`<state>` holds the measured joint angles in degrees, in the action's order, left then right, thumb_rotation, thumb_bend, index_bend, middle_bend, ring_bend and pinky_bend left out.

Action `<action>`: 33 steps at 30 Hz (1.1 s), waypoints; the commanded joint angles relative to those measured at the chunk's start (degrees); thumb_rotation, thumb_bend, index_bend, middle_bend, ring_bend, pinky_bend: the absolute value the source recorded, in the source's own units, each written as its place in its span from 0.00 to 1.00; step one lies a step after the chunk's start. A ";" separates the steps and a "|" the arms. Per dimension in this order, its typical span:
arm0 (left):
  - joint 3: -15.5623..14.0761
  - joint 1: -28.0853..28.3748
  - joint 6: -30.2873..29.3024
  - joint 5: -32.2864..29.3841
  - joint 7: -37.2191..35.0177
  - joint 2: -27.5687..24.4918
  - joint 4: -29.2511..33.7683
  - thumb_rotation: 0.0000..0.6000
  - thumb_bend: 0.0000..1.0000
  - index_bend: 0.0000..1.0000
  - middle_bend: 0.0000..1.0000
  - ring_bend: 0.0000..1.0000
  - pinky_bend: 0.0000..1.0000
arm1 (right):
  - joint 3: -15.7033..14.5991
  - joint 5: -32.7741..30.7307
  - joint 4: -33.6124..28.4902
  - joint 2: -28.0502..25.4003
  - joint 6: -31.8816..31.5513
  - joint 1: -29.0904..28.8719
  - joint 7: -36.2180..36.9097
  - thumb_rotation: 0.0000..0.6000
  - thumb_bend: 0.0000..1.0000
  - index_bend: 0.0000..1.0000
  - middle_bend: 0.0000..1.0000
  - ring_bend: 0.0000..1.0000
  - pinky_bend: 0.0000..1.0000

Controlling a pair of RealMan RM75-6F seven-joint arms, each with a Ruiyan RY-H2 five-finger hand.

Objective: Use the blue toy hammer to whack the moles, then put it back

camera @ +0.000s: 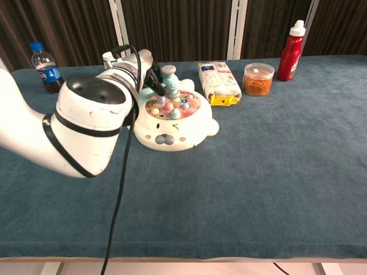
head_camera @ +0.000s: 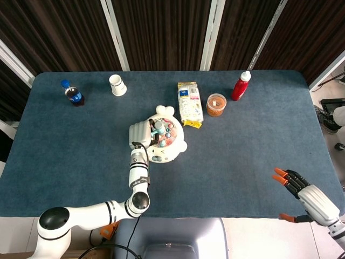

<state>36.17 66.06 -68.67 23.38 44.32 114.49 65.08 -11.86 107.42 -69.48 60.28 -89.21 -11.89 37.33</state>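
L hand (head_camera: 141, 132) grips blue toy hammer (head_camera: 159, 128) over the mole game (head_camera: 167, 141), mid-table, hammer head down among the moles. R hand (head_camera: 304, 193) over table's near-right corner, fingers apart, holding nothing. Wide bare cloth (head_camera: 242, 145) to the right; carton (head_camera: 189, 102) just beside game, far side.

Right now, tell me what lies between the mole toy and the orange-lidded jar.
In the head view, the snack packet lies between the mole toy and the jar.

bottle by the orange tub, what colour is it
Red, with a white cap: the bottle beside the orange tub shows best in the chest view.
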 commanded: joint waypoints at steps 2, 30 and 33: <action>-1.50 0.11 -1.04 0.53 1.16 0.35 -0.40 1.00 0.90 0.73 0.94 0.82 0.93 | -0.14 0.15 0.25 0.11 -0.57 0.36 -0.15 1.00 0.09 0.00 0.00 0.00 0.03; -1.13 -1.13 1.24 1.51 -0.46 -0.91 -1.44 1.00 0.90 0.73 0.94 0.82 0.93 | 0.15 -0.38 0.93 0.51 -1.57 1.00 0.03 1.00 0.09 0.00 0.00 0.00 0.03; -0.77 -1.32 1.45 1.97 -1.32 -1.64 -2.04 1.00 0.90 0.73 0.94 0.82 0.93 | 0.20 -0.47 0.96 0.49 -1.77 1.14 -0.03 1.00 0.09 0.00 0.00 0.00 0.03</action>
<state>35.26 64.82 -67.28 25.25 43.18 112.99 63.21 -11.68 106.98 -68.52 60.78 -90.93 -10.78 37.30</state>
